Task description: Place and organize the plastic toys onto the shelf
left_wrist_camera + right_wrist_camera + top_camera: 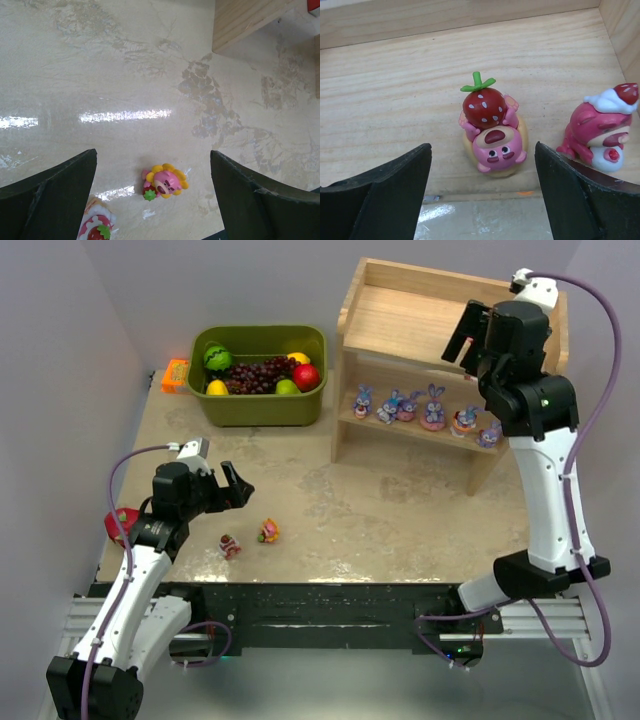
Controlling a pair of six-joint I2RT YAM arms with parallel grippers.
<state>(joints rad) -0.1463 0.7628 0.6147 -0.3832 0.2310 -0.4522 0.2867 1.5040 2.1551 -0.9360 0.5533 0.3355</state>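
Marbled beige worktop (400, 510) noted, grey walls behind. The wooden two-tier shelf (410, 325) is set at the far right. An olive-green bin (260, 412) of fake fruit is set at the far left, apart from the shelf.

Right fingers (385, 195): held at the upper tier, spread wide, nothing gripped. A strawberry-topped bear (492, 132) is seen between them, touched by neither, close to the tier's front edge. A cream-hatted bear (600, 132) stands just beside one finger. A row of bunnies (432, 410) is lined along the lower tier.

Left fingers (55, 195): spread wide and empty above the worktop, with a flower-topped bear (165, 182) framed between them. A second strawberry bear (95, 230) lies just beside one finger.

Risks judged from this state:
1. The strawberry-topped bear could be tipped or dragged off the front edge if a finger is pulled back at an angle. Little margin is left on that side.
2. The cream-hatted bear could be clipped by the nearer finger on any sideways drift, and toppled against its neighbour.
3. On the worktop, the second strawberry bear could be pinned or flicked away if the left fingers are lowered as aligned, since it sits almost under one of them.
4. A glancing close on the flower-topped bear could let it squirt out, as small rounded plastic is likely to slip.
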